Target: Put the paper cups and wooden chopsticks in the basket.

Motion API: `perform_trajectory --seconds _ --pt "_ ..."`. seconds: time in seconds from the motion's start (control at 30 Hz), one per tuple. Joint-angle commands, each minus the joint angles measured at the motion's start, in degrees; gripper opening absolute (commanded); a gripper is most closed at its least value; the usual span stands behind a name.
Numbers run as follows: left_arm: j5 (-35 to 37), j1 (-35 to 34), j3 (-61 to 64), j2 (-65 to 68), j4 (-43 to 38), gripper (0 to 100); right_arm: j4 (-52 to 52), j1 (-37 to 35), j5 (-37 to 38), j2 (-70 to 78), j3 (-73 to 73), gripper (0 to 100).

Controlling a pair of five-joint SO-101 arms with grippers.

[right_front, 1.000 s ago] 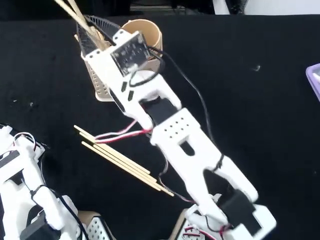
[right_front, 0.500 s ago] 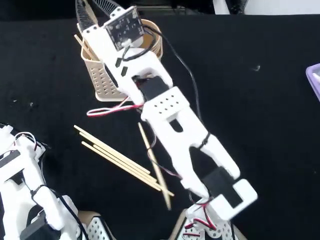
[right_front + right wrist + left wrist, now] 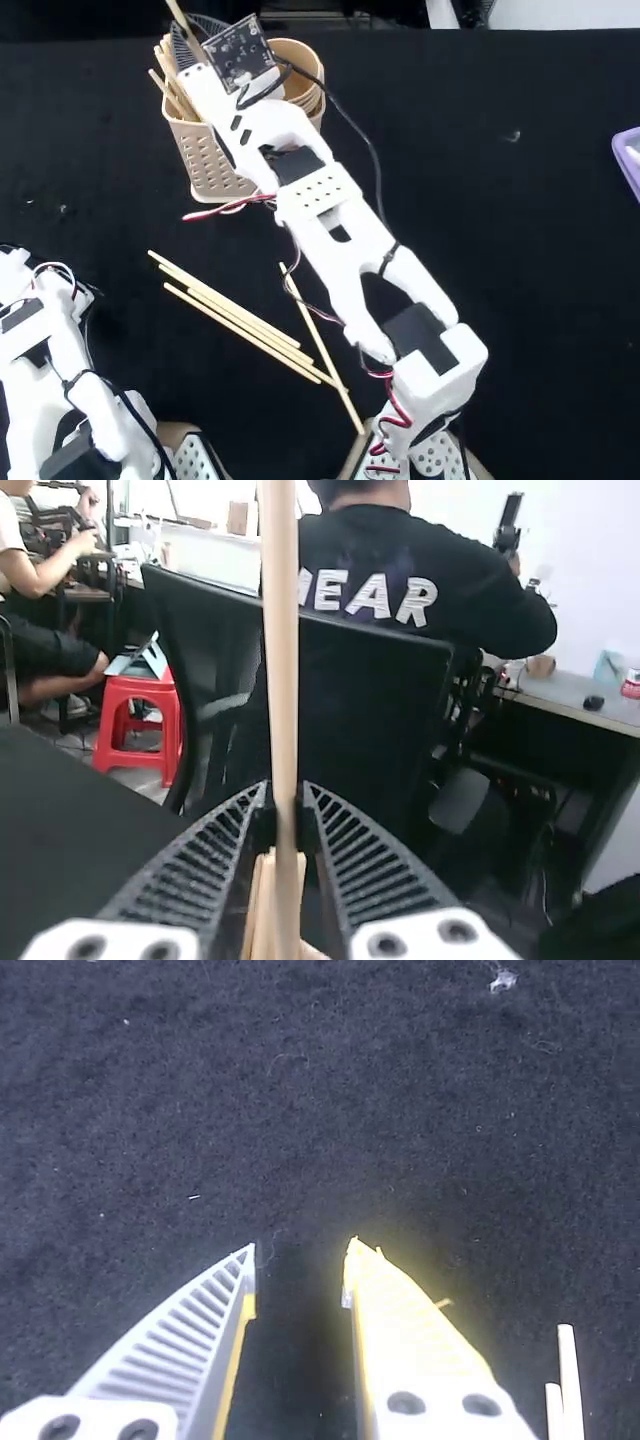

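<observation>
My right gripper (image 3: 283,815) is shut on one wooden chopstick (image 3: 280,660) that stands upright between its fingers. In the high view this gripper (image 3: 188,48) hangs over the beige basket (image 3: 205,160) at the back left, with the held chopstick (image 3: 179,14) sticking up. Other chopsticks (image 3: 168,75) lean inside the basket, and stacked paper cups (image 3: 305,72) stand in its right part. Several chopsticks (image 3: 235,318) lie on the black table, one more (image 3: 322,350) crossing them. My left gripper (image 3: 298,1260) is open, low over bare cloth, with chopstick ends (image 3: 563,1385) beside it.
The left arm (image 3: 50,380) rests at the front left corner. The right arm's base (image 3: 420,440) is at the front centre, its links crossing the table diagonally. A purple object (image 3: 630,160) pokes in at the right edge. A person sits behind the table.
The right arm has swung its gripper down and back over the basket. One of the two chopsticks it held has dropped onto the table beside the arm. The left arm stayed put.
</observation>
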Motion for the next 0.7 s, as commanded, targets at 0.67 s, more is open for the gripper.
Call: perform_trajectory --seconds 0.67 --pt "-0.09 0.48 -1.89 -1.14 -1.05 15 3.78 -0.09 -0.26 -23.52 17.01 9.0"
